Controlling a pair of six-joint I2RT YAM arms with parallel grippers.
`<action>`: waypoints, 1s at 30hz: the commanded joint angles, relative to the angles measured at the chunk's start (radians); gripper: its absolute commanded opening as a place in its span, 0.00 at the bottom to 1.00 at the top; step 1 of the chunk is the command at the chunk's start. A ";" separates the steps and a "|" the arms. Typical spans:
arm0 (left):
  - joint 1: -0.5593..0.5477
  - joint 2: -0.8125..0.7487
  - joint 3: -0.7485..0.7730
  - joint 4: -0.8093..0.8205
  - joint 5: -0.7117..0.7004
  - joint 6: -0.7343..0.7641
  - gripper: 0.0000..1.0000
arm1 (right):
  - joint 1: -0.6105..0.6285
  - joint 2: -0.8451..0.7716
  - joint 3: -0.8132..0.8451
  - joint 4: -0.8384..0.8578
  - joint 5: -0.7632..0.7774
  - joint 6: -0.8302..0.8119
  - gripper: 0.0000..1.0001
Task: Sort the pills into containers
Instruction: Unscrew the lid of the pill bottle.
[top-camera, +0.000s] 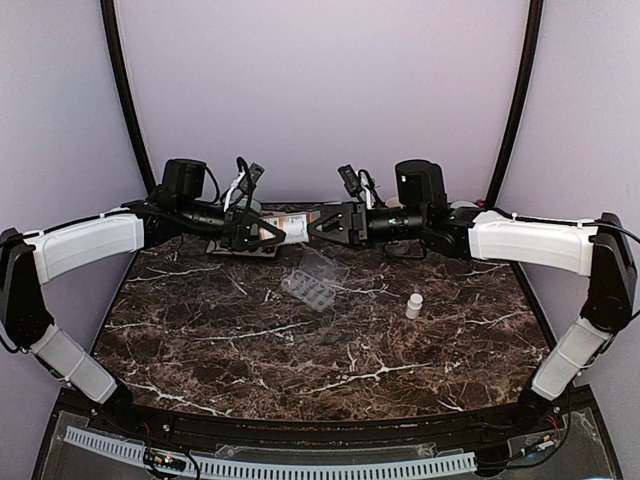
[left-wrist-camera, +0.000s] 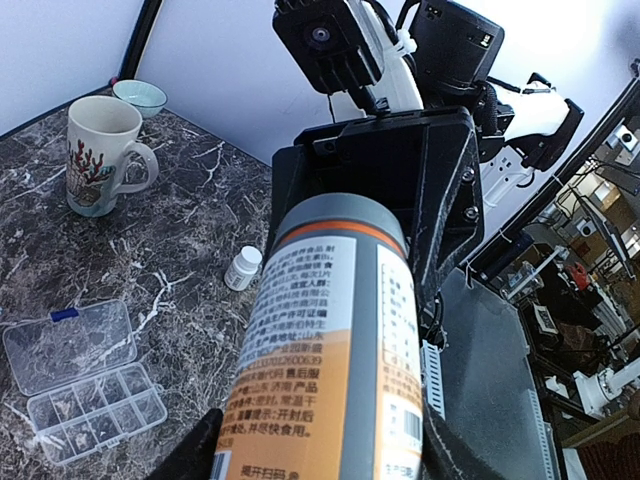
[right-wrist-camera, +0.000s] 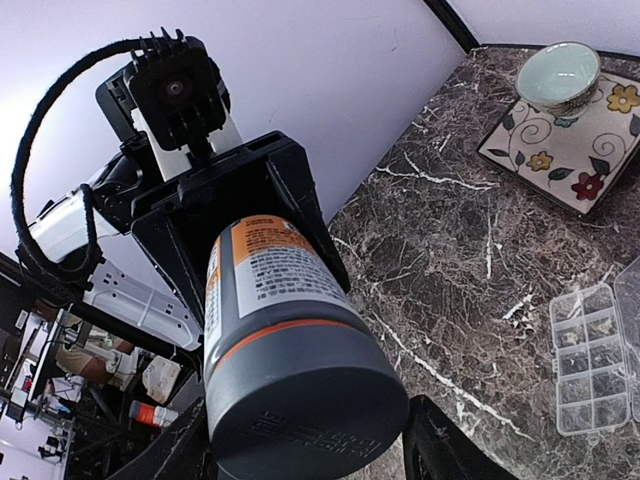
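One organizer (top-camera: 308, 290) sits on marble (top-camera: 300, 350) before lavender walls (top-camera: 320, 90).

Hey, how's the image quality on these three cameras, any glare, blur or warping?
Top external view: even light, no harsh shadows, sharp; the black poles bow, likely lens warp. Left wrist view: the held canister looms huge, its label sharp, the room behind stretched wide-angle. Right wrist view: the canister's grey cap dominates, slightly soft; the pill organizer is cut by the frame edge.
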 joint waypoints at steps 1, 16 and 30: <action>0.002 -0.026 0.048 -0.014 0.046 0.036 0.03 | -0.003 0.016 0.038 0.005 -0.016 0.003 0.61; 0.002 -0.029 0.050 -0.095 0.032 0.100 0.00 | -0.006 -0.001 0.032 0.035 -0.051 0.025 0.66; 0.003 -0.017 0.076 -0.084 0.048 0.077 0.00 | -0.007 -0.006 0.016 0.039 -0.088 0.017 0.28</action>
